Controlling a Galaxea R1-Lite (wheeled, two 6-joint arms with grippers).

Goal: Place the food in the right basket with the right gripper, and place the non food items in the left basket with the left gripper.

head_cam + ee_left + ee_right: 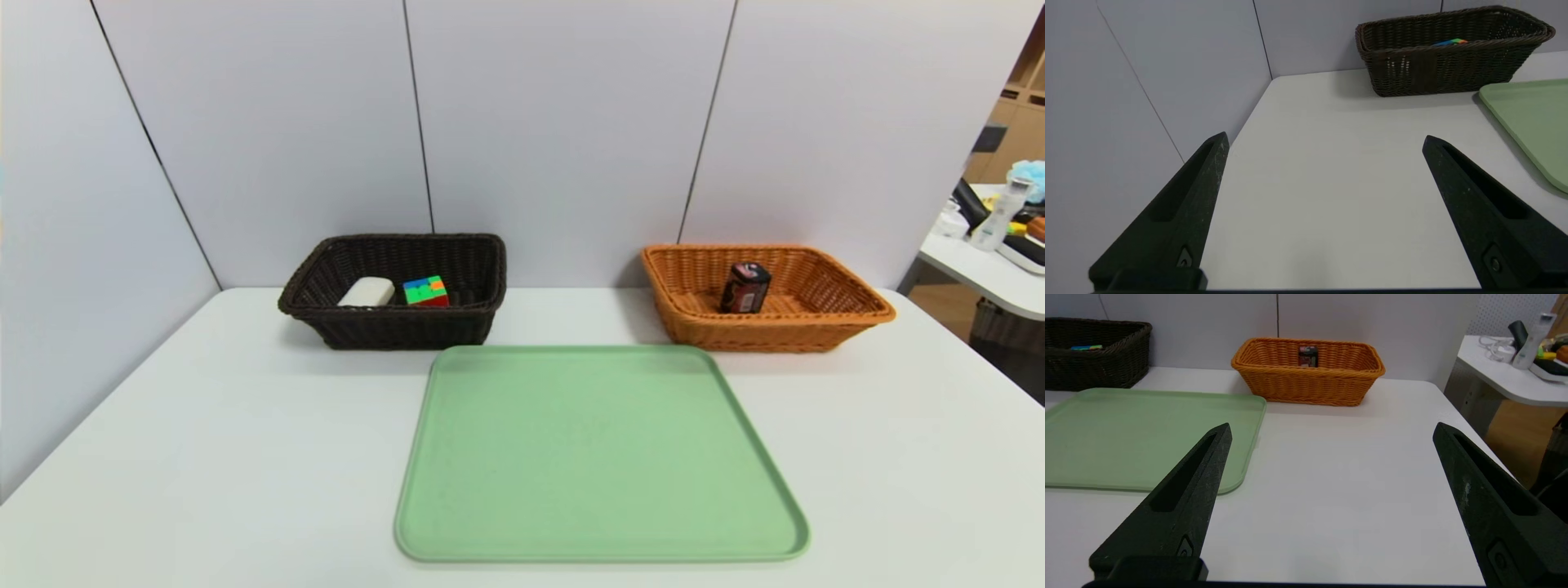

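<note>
The dark brown left basket point(326, 322) stands at the back left and holds the white soap-like bar point(366, 291) and the puzzle cube point(426, 291). Upright inside the orange-tan right basket point(857, 314) is the black food packet point(744, 287). Neither arm shows in the head view. My left gripper point(1325, 141) hovers open over bare table, well short of the left basket point(1449, 73); a sliver of the cube point(1449, 41) shows over its rim. My right gripper point(1331, 430) is open above the table, well short of the right basket point(1306, 386) with the packet point(1307, 356).
A green tray point(600, 457) with nothing on it lies at the table's middle, in front of both baskets. Grey partition walls close the back and left. A side table point(992, 278) with bottles and clutter stands off to the right, past the table edge.
</note>
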